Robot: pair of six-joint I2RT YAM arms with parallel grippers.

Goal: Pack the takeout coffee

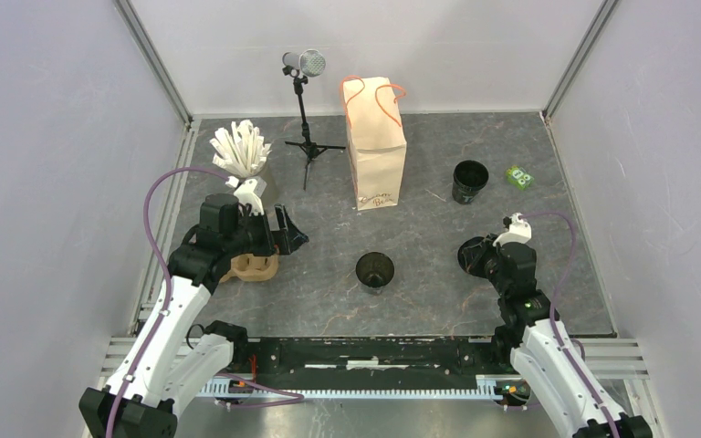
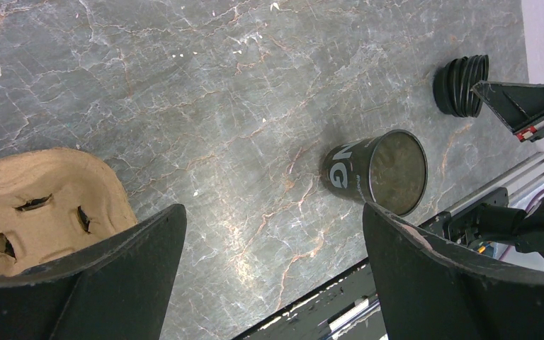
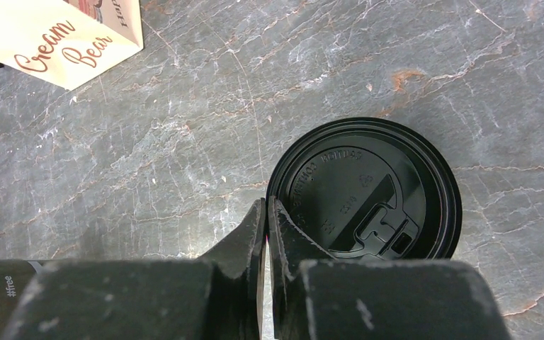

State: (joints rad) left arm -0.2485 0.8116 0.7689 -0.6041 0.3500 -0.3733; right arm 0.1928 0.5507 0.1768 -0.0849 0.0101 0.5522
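Small black disposable cup (image 1: 374,270), white lettering on its wall: upright, lidless, near the bench's middle. Round black plastic lid (image 3: 368,191), embossed top upward: right of the cup, apart.

We look down on the whole table (image 1: 438,228) from high behind its near edge. Our left wrist view skims low toward the near right corner and shares the open cup (image 2: 379,173) with the top view. Our right wrist view hangs close over the lid (image 3: 365,191), right of the table's middle.
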